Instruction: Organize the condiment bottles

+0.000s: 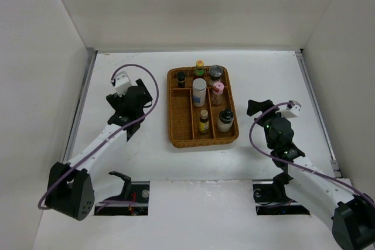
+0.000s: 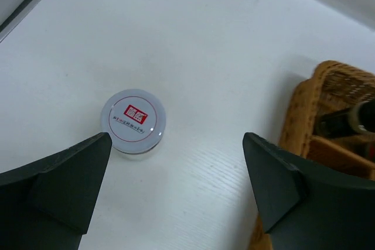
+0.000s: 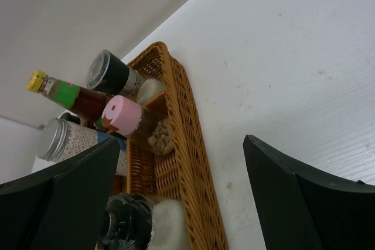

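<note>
Left pincer spread wide over lone white round-lidded jar on worktop, likely for pickup into brown wicker tray; right pincer agape, empty.

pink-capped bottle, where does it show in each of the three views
Top external: the pink-capped bottle stands on the right-hand side of the wicker tray, in its upper half.
Left wrist: not in it; only a corner of the wicker tray shows at the right edge.
Right wrist: the pink-capped bottle is left of centre, just inside the tray's wall.
Shared landmark: the wicker tray, present in all three.
</note>
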`<state>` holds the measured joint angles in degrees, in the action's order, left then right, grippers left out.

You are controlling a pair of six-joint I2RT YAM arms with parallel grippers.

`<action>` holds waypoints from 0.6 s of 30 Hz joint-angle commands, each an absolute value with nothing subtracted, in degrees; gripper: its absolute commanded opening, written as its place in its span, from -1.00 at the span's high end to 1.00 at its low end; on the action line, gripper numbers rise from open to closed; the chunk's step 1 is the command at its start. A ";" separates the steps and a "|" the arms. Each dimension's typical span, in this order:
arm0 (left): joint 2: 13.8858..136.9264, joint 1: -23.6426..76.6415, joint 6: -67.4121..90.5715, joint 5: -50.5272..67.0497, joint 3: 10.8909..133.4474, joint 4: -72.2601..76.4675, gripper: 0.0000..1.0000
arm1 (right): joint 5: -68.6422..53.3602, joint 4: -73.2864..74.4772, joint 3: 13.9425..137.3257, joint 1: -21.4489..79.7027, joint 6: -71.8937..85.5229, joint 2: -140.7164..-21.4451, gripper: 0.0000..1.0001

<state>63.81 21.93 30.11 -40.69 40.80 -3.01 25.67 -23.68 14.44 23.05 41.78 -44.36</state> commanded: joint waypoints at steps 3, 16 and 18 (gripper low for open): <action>70.65 18.86 31.73 -38.67 41.31 0.70 -0.92 | 25.66 -27.07 17.23 23.68 40.96 -44.38 -0.87; 70.31 17.27 34.36 -45.44 36.57 2.99 -0.84 | 25.40 -27.33 17.58 24.30 40.87 -45.26 -0.88; 70.49 16.92 35.16 -45.09 36.12 3.69 -0.84 | 25.66 -27.33 17.58 24.30 40.78 -45.35 -0.89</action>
